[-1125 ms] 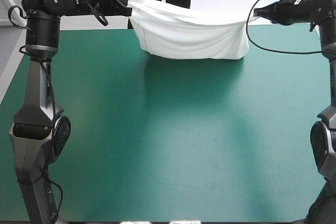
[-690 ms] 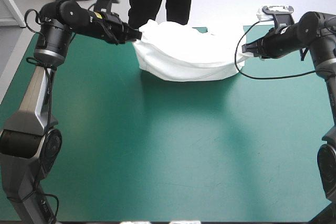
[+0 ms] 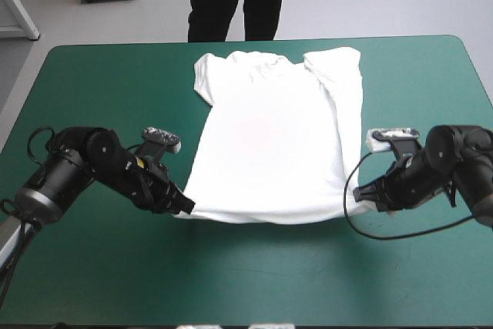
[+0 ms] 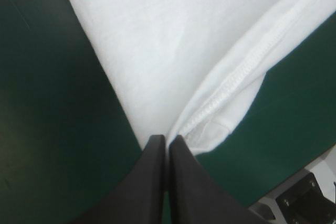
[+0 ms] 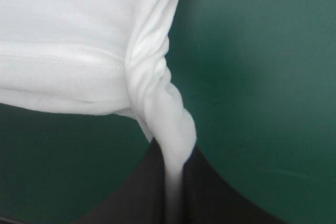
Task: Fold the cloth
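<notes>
The white T-shirt (image 3: 269, 144) is spread over the middle of the teal-green table, its sleeves toward the far edge and its hem toward me. My left gripper (image 3: 185, 204) is above the table at the hem's left corner, shut on the T-shirt. In the left wrist view the gripper (image 4: 167, 141) pinches the stitched hem (image 4: 236, 80). At the hem's right corner my right gripper (image 3: 356, 194) is shut on the T-shirt too. The right wrist view shows a twisted bunch of the T-shirt (image 5: 157, 98) running down between the black fingers of the gripper (image 5: 174, 174).
Bare teal-green cover (image 3: 254, 275) runs from the hem to the table's near edge and along both sides of the T-shirt. The far edge (image 3: 115, 45) lies just beyond the sleeves.
Both arms have come down from high over the far edge to above the table nearer the front, drawing the T-shirt toward me. It hung bunched between them earlier; now its far part lies on the table, while its hem is still held up.
</notes>
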`<state>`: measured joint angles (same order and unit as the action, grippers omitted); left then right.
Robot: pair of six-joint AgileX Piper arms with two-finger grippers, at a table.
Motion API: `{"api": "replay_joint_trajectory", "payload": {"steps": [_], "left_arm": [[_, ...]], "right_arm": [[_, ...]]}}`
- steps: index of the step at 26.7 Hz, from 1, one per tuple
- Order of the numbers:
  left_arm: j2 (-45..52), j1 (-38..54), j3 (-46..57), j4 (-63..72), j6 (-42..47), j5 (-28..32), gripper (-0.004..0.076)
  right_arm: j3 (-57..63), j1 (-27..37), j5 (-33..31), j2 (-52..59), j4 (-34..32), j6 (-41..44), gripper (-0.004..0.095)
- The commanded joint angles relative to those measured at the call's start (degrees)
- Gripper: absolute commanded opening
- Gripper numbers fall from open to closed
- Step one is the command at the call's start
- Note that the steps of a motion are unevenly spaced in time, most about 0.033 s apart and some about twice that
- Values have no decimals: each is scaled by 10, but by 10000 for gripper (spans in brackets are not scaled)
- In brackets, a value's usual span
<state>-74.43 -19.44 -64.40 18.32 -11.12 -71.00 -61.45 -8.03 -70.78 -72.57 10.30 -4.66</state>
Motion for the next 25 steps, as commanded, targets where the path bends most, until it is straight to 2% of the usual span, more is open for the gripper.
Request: {"api": "replay_joint_trajectory", "payload": {"steps": [1, 4, 7, 10, 13, 15, 19, 25], "left_arm": [[37, -14, 49, 32, 11, -29, -10], [44, -21, 101, 35, 11, -29, -9], [44, -21, 108, 35, 11, -29, 18], [45, -21, 108, 37, 11, -29, 95], [50, -21, 108, 36, 11, -29, 204], [62, -21, 108, 40, 11, -30, 288], [101, -21, 108, 43, 24, -30, 395], [172, -37, 108, 58, 47, -30, 403]], "right_arm": [[67, -1, -7, 64, 16, 0, -13], [124, -1, -7, 102, 26, -10, 5], [126, -1, -7, 107, 47, -16, 152], [126, -1, -7, 107, 54, -17, 350], [126, -1, -7, 109, 52, -15, 570], [125, -1, -7, 110, 52, -15, 665], [107, -1, -7, 128, 45, -15, 689], [58, -1, -7, 183, 7, 5, 688]]}}
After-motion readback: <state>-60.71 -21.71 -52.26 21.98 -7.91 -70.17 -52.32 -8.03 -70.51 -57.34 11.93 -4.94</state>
